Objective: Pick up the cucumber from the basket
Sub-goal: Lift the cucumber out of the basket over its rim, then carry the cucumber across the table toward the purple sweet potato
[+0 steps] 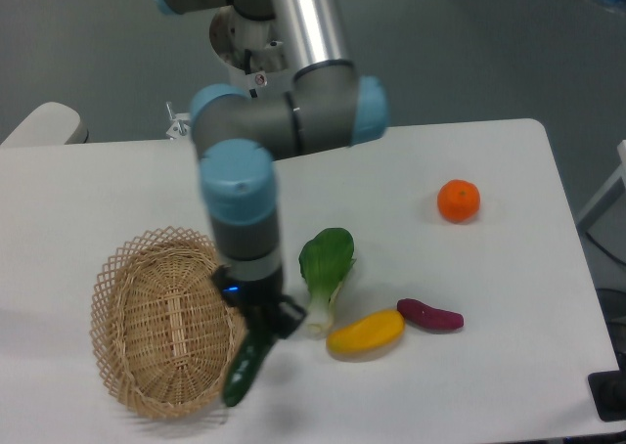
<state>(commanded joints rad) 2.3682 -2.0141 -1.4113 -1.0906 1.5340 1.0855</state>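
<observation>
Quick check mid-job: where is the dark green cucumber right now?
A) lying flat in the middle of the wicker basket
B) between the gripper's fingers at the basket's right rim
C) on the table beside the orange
B: the slim dark green cucumber hangs tilted from the gripper over the right rim of the tan woven wicker basket.

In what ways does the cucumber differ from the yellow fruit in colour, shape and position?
The cucumber is dark green; the yellow fruit is bright yellow. The cucumber is slim, while the yellow fruit is plumper. The cucumber hangs tilted at the gripper, over the rim of the basket; the yellow fruit lies flat on the table, next to the bok choy. Both are elongated, glossy and of similar length.
</observation>
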